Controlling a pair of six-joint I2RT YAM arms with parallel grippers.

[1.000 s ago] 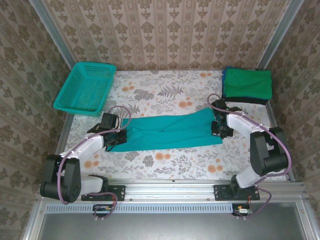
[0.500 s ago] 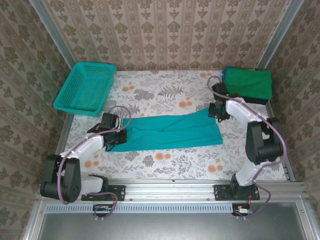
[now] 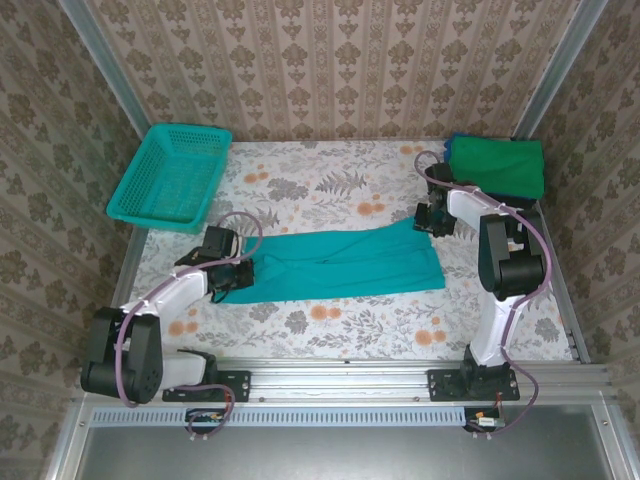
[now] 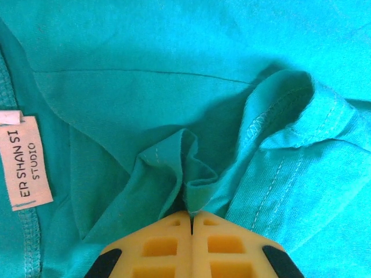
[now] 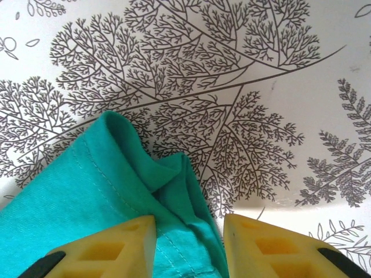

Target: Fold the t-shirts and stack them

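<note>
A teal t-shirt lies stretched out on the flowered bench, its long axis running from one arm to the other, so each arm has one end within reach. The left fingers sit at the shirt's left end. In the left wrist view they are clenched tight on a small pinch of the cloth, which puckers up just ahead of the tips, with a sewn-in label off to one side. The right fingers are at the far right corner of the shirt, on the side away from the arm bases. In the right wrist view they stand apart, and the hemmed corner lies rumpled between them. It leans against one finger but is not pinched, so that end looks released. The stack of folded shirts, green on top, sits in the far right corner of the bench, near the right fingers, and a mesh basket stands at the far left. The next move probably depends on this layout: the loose corner lies directly under the right arm, the nearer arm for that end. If those fingers close on the corner, the two arms could likely lift or fold the shirt along its length.
</note>
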